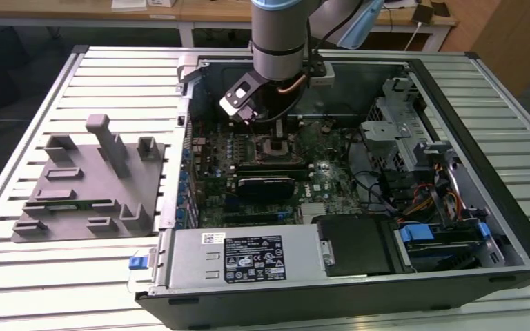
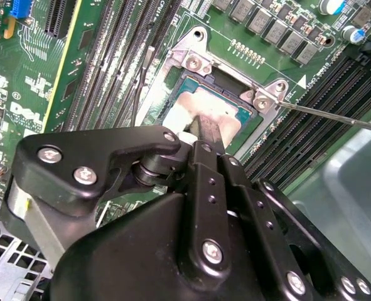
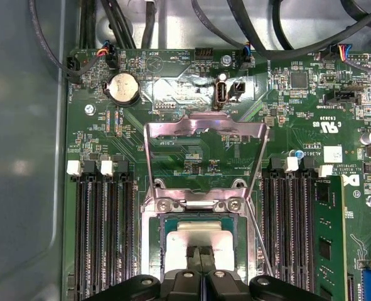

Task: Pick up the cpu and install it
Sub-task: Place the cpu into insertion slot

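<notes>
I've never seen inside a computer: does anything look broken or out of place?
Nothing looks broken. The metal cover stands flipped up, and the cpu lies square in the open socket, under the jaws.

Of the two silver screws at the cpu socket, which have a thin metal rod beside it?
In the second wrist view, the screw whose tab the thin rod runs off from; the other screw also has a rod near it.

Above the cpu (image 3: 179, 240) we find open room; the raised load plate (image 3: 204, 125) blocks one side, low memory slots (image 3: 100, 232) flank it, and cables (image 3: 119, 22) crowd beyond the plate.
</notes>
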Robot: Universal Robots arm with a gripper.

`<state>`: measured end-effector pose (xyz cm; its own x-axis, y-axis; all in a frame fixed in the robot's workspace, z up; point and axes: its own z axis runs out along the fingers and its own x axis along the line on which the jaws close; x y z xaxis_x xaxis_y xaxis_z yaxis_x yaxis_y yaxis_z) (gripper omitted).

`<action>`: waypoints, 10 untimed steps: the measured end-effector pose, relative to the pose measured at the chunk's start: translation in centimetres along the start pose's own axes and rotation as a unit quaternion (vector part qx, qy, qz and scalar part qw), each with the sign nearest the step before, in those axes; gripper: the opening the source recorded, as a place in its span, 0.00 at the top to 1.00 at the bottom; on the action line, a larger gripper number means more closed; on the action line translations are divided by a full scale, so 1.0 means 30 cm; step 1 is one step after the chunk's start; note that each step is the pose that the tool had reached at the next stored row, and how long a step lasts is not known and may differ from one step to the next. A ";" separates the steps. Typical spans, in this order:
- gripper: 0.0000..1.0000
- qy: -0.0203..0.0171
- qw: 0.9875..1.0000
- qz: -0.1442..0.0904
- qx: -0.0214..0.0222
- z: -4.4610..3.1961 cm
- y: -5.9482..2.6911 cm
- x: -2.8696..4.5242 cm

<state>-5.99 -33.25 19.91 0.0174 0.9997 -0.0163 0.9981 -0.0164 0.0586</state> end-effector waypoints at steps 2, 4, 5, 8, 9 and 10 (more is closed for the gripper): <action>0.89 0.000 1.000 0.000 0.000 0.000 0.000 0.000; 0.89 0.000 1.000 0.000 0.000 0.001 0.000 0.000; 0.89 0.000 1.000 0.000 0.000 0.001 0.000 0.000; 0.89 0.000 1.000 0.000 0.000 0.002 0.000 0.000; 0.89 0.000 1.000 0.000 0.000 0.002 0.000 0.000; 0.89 0.000 1.000 0.000 0.000 0.002 0.000 0.000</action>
<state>-5.99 -33.25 19.84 0.0174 0.9997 -0.0165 0.9982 -0.0164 0.0584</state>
